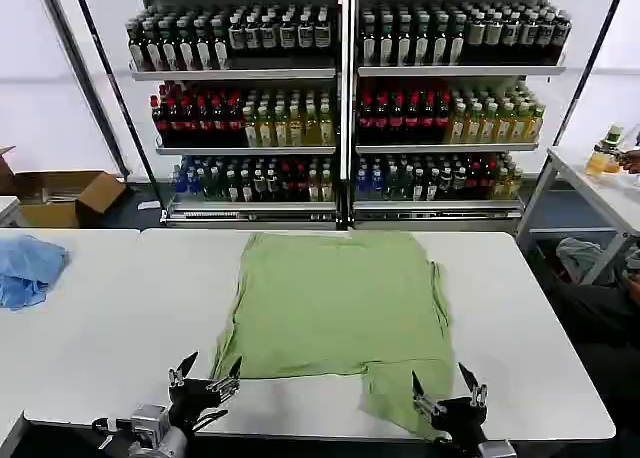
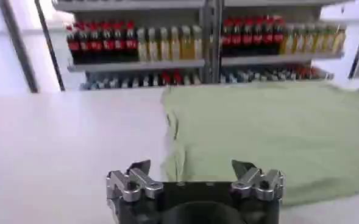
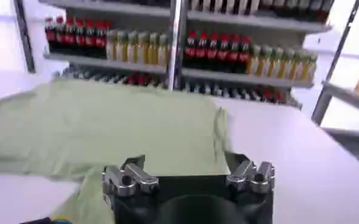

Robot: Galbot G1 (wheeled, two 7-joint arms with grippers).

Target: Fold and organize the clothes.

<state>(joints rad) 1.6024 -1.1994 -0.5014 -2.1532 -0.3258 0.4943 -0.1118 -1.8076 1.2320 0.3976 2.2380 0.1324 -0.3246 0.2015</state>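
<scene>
On white table (image 1: 90, 338), green shirt (image 1: 330, 308) flat — long axis toward shelves (image 1: 340, 108), left gripper (image 1: 205, 378), right gripper (image 1: 447, 388) — fingers spread, empty

So here's my setup: the polo shirt (image 1: 330, 313) lies flat across the middle of the surface (image 1: 110, 338), top end touching the far edge, with one sleeve trailing down almost to the near edge on the right. My left claw (image 1: 205, 370) sits at the near edge, just beside the shirt's near left corner. My right claw (image 1: 447, 383) is at the near edge too, over that trailing sleeve. A crumpled cloth (image 1: 28, 268) sits well off at the far left edge. Behind the surface there's a bottle shelf (image 1: 340, 108), with a cardboard box (image 1: 62, 196) on the floor to its left.
</scene>
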